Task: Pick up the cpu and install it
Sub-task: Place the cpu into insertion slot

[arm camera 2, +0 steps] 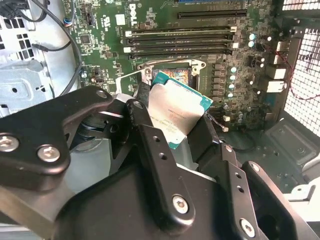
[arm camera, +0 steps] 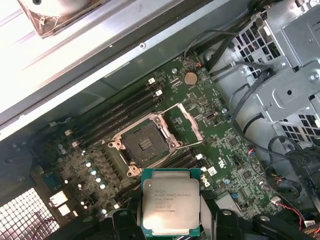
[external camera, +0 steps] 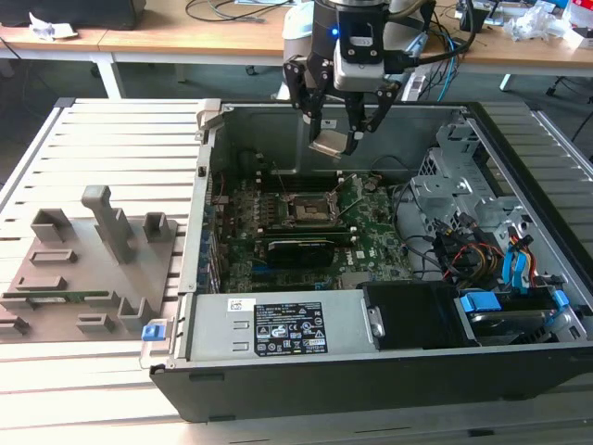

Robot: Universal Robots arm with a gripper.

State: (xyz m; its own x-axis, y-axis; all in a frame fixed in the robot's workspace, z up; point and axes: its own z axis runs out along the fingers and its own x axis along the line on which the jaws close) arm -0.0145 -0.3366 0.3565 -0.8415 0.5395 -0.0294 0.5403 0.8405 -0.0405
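— First wrist view gives the nearest thing plainly: the cpu [arm camera: 171, 200] hangs in the end effector [external camera: 334, 130], whose fingers [arm camera 2: 150, 150] are closed onto two opposite edges, silvery top showing.

— Where is it over the case [external camera: 278, 324]?

— In the air above the open interior, toward the case's far wall as the exterior view has it, touching nothing but the fingers. In the second wrist view it sits tilted rather than level.

— That tilt is my first worry. An edge grip on so thin a chip looks slight; a slip, I judge, would drop it onto the motherboard [arm camera: 235, 150].

— Next out, the socket [arm camera: 145, 145] lies near the middle of the motherboard, bare, its hinged metal frame [arm camera: 187, 122] swung up beside it. The chip's edges do not run parallel to the socket's.

— Then a corner could land first and, I'd guess, bend contacts. The fingers could also catch that raised frame.

— Beyond, memory slots [arm camera: 120, 112] run along the socket's far side, and cables [arm camera: 215, 52] trail past the board's edge by the drive cage [arm camera: 290, 60].

— The cables sit well apart from the socket; I rate them a lesser risk.
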